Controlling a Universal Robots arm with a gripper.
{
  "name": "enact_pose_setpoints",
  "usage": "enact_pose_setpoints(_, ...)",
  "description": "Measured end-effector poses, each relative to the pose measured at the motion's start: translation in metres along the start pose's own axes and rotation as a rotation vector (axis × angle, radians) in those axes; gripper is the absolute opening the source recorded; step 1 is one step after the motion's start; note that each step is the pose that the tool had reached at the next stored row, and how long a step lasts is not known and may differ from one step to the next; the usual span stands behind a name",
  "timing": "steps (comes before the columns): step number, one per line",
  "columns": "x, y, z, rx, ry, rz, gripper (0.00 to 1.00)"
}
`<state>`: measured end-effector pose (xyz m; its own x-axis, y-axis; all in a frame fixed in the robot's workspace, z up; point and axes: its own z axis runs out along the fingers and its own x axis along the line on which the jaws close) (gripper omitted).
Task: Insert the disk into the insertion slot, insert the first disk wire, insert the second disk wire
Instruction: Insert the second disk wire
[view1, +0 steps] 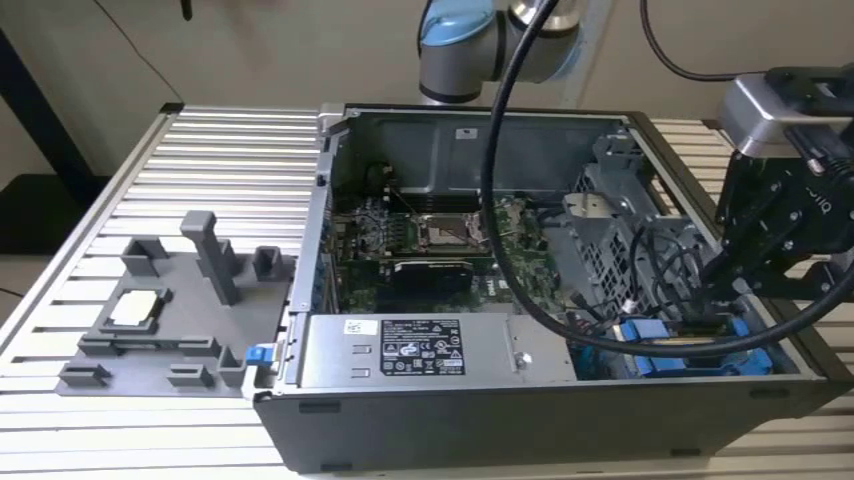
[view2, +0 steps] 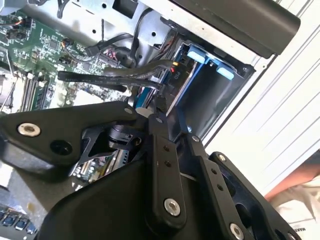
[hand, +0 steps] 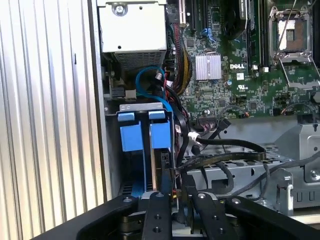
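Ribbed metal counter (view1: 214, 140) carries an open computer case (view1: 534, 420) in the middle of the exterior view, with a grey fixture (view1: 174, 320) at lower left. At lower right of that view the gripper (view1: 721, 300) reaches down into the slot (view1: 694, 355), where the disk (hand: 161, 135) sits upright in its blue carrier. In both wrist views the fingers (hand: 159, 210) are drawn close together on a black wire (view2: 115, 77) plug at the disk's edge, beside the motherboard (hand: 240, 75).
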<state>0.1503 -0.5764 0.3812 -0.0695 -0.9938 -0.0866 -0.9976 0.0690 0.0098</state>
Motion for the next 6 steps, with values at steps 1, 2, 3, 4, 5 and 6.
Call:
enact_pose_setpoints(1, 0.0000, 0.0000, 0.0000, 0.0001, 0.0000, 0.000, 0.24)
enact_pose_setpoints(2, 0.0000, 0.0000, 0.0000, 0.0002, -0.0001, 0.000, 0.24)
enact_pose_setpoints(3, 0.0000, 0.0000, 0.0000, 0.0004, 0.0000, 0.000, 0.24)
enact_pose_setpoints(4, 0.0000, 0.0001, -0.0001, 0.0007, 0.0000, 0.000, 0.24)
enact_pose_setpoints(5, 0.0000, 0.0001, -0.0001, 0.0008, 0.0000, 0.000, 0.24)
enact_pose_setpoints(6, 0.0000, 0.0001, -0.0001, 0.0009, 0.0000, 0.000, 0.24)
